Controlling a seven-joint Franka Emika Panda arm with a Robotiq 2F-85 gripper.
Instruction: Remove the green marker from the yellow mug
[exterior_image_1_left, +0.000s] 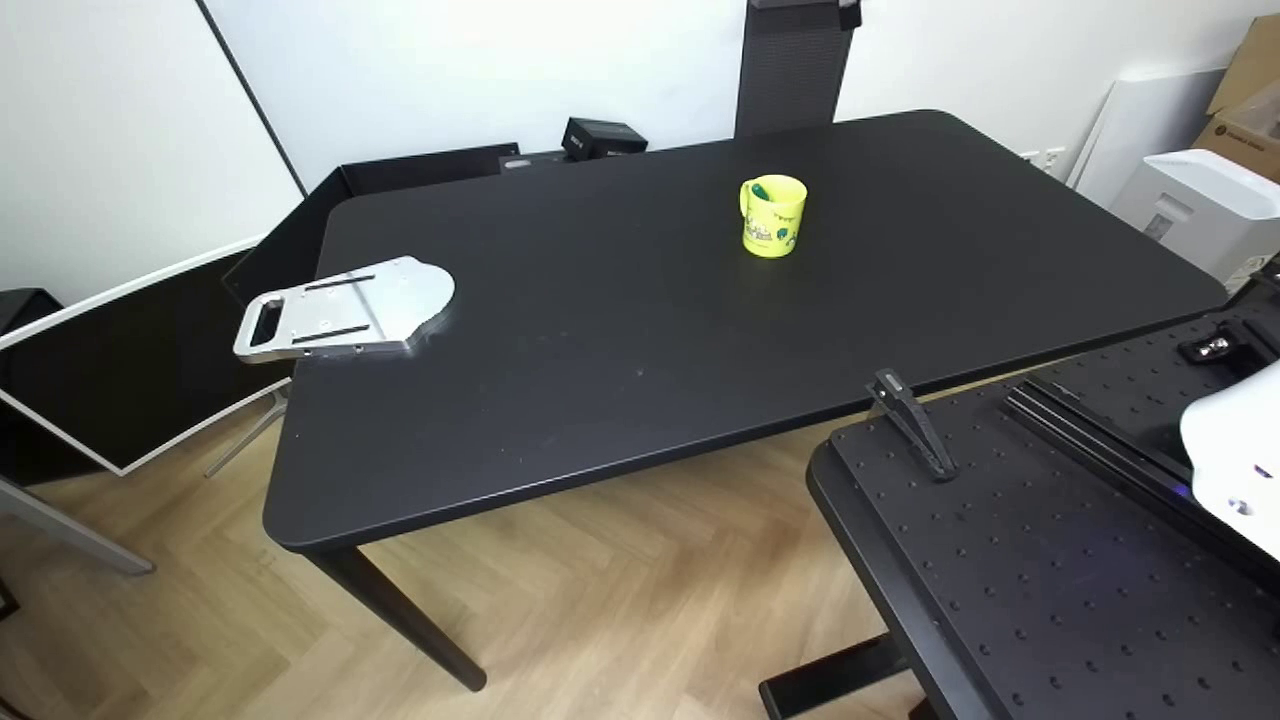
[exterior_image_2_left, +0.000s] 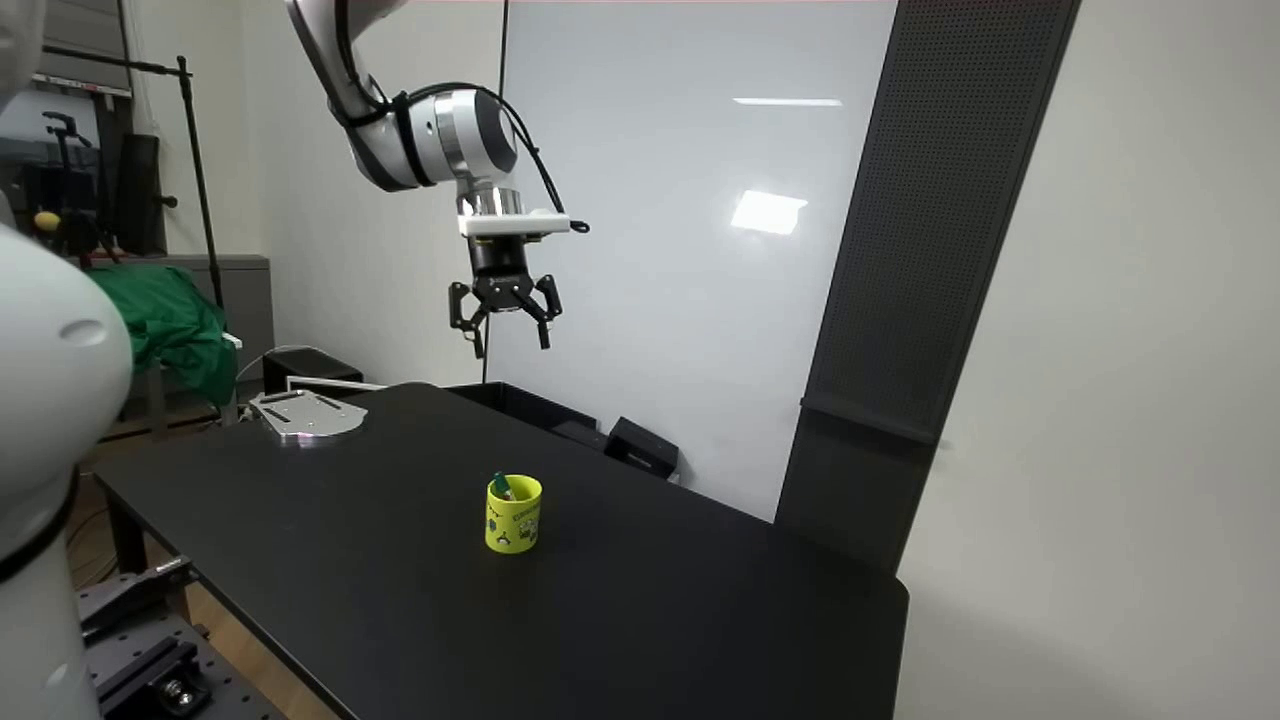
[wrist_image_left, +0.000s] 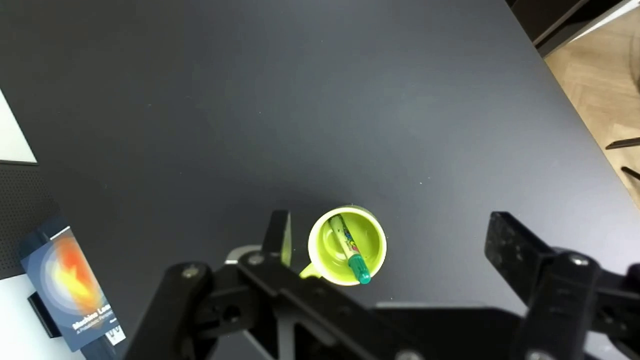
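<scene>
The pincer (exterior_image_2_left: 512, 350) hangs high over the black table (exterior_image_2_left: 650, 620), pointing down; its two fingers (wrist_image_left: 517, 255) stand wide apart. Below the pincer and well apart from it, the yellow mug (exterior_image_2_left: 513, 522) stands upright on the table. In the wrist view the mug shows between the fingers, just beside one and well away from the opposite one, its handle turned toward the nearer finger. The green marker (wrist_image_left: 351, 250) sits tilted inside the mug, likewise below the pincer, teal cap uppermost at the rim.

Markings noted. The marker's pale barrel carries small multicoloured print, illegible. The mug's wall bears printed figures, including a green tree-like shape; any lettering there is too small to read. Out past the finger nearer the mug, at the border of the table, a dark blue printed cover (wrist_image_left: 70, 295) with an orange and yellow burst reads "Machine" in white, then a word beginning "Lea"; the smaller line beneath begins "A Probabilistic", the remainder blurred. A small white label (wrist_image_left: 116, 335) at the cover's corner shows dark marks, unreadable. Lower than the pincer and beyond the table edge, a black box (exterior_image_2_left: 640, 447) bears pale lettering, too small to read. Well apart from the pincer, off the table, a cardboard box (exterior_image_1_left: 1245, 150) shows a dark mark and short printed line, illegible. Lower than the pincer and well to its side, a silver plate (exterior_image_2_left: 310, 415) lies partly over the table edge.
</scene>
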